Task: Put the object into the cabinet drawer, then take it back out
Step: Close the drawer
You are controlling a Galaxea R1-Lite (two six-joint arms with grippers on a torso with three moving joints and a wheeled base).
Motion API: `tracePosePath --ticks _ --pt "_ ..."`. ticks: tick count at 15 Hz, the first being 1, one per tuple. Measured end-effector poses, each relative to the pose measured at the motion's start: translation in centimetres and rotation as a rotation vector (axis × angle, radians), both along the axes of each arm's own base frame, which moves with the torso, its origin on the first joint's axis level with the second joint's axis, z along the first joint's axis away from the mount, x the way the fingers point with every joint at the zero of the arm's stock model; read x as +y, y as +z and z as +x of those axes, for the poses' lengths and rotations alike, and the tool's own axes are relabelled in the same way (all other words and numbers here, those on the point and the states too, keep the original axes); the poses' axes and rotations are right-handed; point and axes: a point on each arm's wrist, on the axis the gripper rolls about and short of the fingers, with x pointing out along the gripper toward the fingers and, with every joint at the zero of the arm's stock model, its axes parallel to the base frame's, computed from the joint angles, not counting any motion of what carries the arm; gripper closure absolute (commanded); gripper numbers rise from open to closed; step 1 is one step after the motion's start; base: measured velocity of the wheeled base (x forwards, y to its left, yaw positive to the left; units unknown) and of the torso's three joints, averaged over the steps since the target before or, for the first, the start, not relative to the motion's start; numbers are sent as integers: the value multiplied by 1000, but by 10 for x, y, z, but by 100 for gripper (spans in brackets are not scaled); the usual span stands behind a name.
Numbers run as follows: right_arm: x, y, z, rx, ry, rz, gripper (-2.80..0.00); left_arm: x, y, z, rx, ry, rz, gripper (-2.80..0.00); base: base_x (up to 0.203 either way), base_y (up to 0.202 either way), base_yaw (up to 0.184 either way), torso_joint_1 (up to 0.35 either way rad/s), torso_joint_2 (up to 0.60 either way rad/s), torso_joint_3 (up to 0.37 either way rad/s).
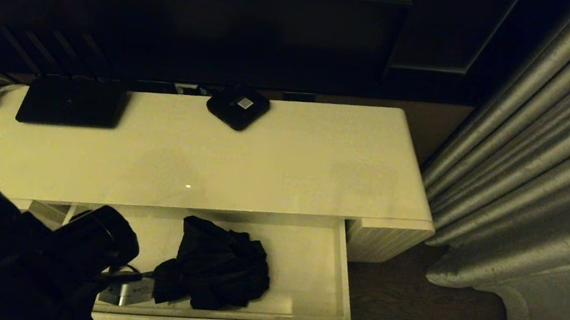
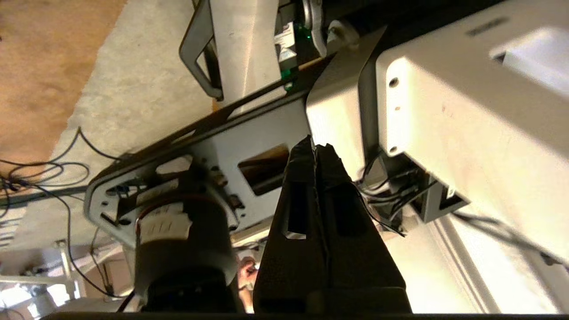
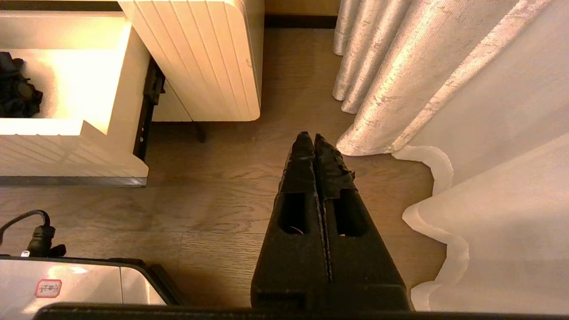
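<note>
Umbrella (image 1: 216,265) fabric at lower centre is judged soft and light; its stiff handle is best gripped. Left end effector (image 2: 316,149) is closed, empty.

The open drawer (image 1: 344,274) leaves bare floor right of the umbrella (image 1: 216,267); the left arm (image 1: 38,255) crowds its left end.

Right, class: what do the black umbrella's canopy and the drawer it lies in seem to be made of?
Umbrella: thin woven synthetic fabric, matt, judging by its loose rumpled folds. Drawer: probably painted or lacquered board, smooth cream inside with a soft sheen; its front is vertically ribbed. The core material cannot be told.
</note>
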Motion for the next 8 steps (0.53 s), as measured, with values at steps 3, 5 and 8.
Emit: tracePosePath --ticks 3,5,8 --pt "0 0 0 0 0 0 0 -9 -5 14 19 5 6 0 0 0 0 0 0 0" --pt "0 0 0 0 0 0 0 -13 -7 19 41 -4 17 0 0 0 0 0 0 0" --pt "0 0 0 0 0 0 0 -20 -13 23 72 -22 33 0 0 0 0 0 0 0"
